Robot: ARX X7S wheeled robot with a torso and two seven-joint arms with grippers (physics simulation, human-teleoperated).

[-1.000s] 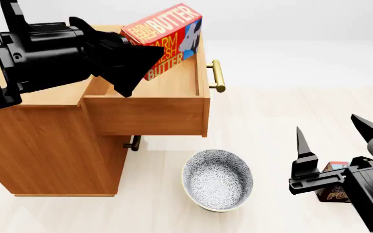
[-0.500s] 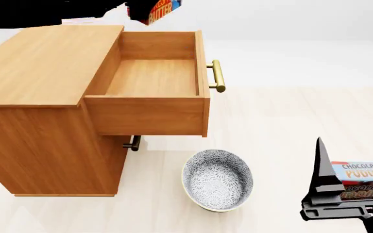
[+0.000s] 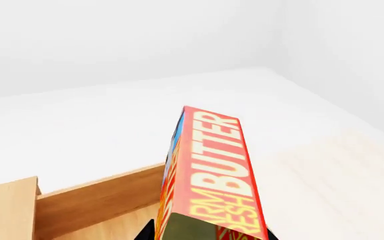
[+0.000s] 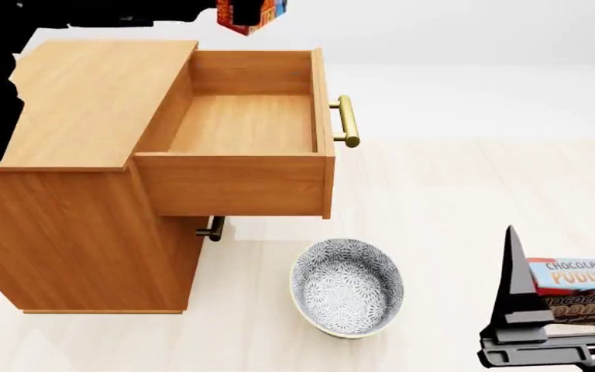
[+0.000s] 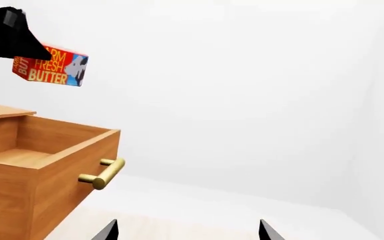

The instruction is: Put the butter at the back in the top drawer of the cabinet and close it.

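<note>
Left gripper (image 5: 18, 42) is clamped on the butter (image 4: 250, 15), and you've got it up high, at the very top edge of the head frame, above the back end of the open top drawer (image 4: 245, 124). From the right wrist view the butter (image 5: 50, 66) hangs well clear of the wood, apart from the drawer (image 5: 42, 165) below it, with its lettered face toward that camera. Your left wrist view shows the box (image 3: 209, 180) running away from the lens, its long red side with the yellow lettering up, and the drawer's wooden back wall (image 3: 98, 202) beneath it at the lower left of that frame.

Top drawer is pulled out far from the cabinet (image 4: 80, 155), its bare wooden floor showing, and the brass handle (image 4: 346, 122) sticks out at centre right of the head frame. A second brass handle (image 4: 213, 228) peeks out just under the open drawer's front.

Your right gripper (image 4: 566, 306) sits at the lower right corner of the head frame, fingers spread, with the Chocolate Pudding box (image 4: 579, 288) lying between them; you can't tell from here whether the fingers touch it. In the right wrist view only two dark fingertips (image 5: 110, 231) show at the bottom edge, well apart.

Patterned bowl (image 4: 346, 287) stands on the pale floor (image 4: 442, 209), lower centre of the head frame, just in front of the cabinet and below the drawer front.
</note>
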